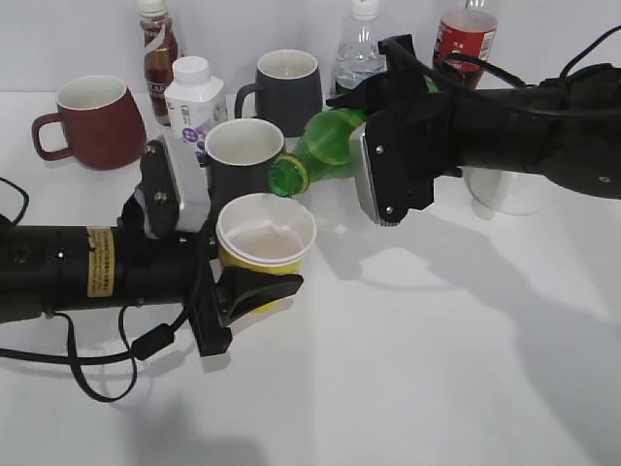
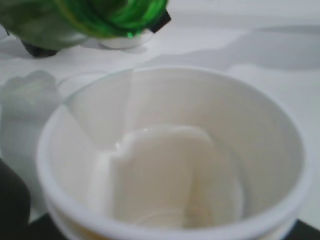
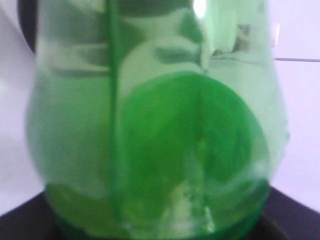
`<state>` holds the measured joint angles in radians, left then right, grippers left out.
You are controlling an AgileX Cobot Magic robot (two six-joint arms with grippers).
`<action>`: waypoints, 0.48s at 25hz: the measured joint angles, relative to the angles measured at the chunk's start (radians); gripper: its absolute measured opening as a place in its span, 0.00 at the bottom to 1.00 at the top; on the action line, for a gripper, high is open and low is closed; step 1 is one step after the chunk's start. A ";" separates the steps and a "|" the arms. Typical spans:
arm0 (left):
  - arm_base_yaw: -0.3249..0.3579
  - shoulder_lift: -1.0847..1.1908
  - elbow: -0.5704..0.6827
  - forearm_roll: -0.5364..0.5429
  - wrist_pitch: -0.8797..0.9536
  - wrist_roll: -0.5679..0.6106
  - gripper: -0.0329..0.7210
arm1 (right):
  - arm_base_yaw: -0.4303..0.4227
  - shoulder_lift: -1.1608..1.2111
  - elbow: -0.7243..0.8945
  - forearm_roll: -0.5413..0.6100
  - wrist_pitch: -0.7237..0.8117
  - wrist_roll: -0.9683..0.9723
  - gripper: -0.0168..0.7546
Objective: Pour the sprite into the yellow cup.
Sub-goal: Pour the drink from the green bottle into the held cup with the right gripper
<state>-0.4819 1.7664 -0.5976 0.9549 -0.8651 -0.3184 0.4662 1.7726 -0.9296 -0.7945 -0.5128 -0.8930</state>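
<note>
On my far left a dark red mug [image 1: 89, 120] sits at the back of the white worktop [image 1: 437, 369], with a brown bottle [image 1: 158, 50] and a small white carton [image 1: 194, 105] just beside it. My left arm comes in low from the left edge, and the left gripper [image 1: 254, 287] has its jaws pinching the yellow cup [image 1: 266, 236] around the lower wall; I'm seeing the cup upright, white inside facing up. From the left wrist view the cup [image 2: 170, 160] fills nearly the whole picture, and I can't make out any liquid in it for sure. Right behind the cup there's a dark grey mug [image 1: 241, 155], and another dark mug [image 1: 287, 89] farther back. Moving on to the middle: the sprite [image 1: 325, 146] is tipped well over, its open end [image 1: 288, 176] pointing down and left, hanging just above and behind the cup's rim. The cap is off. The right gripper [image 1: 388, 165] grips the bottle's body, jaws closed on it, the arm reaching in from the right. In the right wrist view the green bottle [image 3: 160, 140] blocks almost everything. Behind that arm I see a clear water bottle [image 1: 361, 53] and a red-labelled bottle [image 1: 464, 37], and a pale cup [image 1: 505, 192] under the arm on the right
</note>
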 joint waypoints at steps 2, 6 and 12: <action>0.000 0.000 0.000 0.004 0.005 -0.003 0.59 | 0.000 0.000 0.000 0.000 0.002 -0.010 0.58; 0.000 0.000 0.000 0.009 0.007 -0.005 0.59 | 0.000 0.000 0.000 0.016 0.005 -0.050 0.58; 0.000 0.000 0.000 0.011 0.007 -0.005 0.59 | 0.000 0.000 0.000 0.036 0.007 -0.083 0.58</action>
<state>-0.4823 1.7664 -0.5976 0.9663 -0.8581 -0.3236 0.4662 1.7726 -0.9296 -0.7581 -0.5059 -0.9757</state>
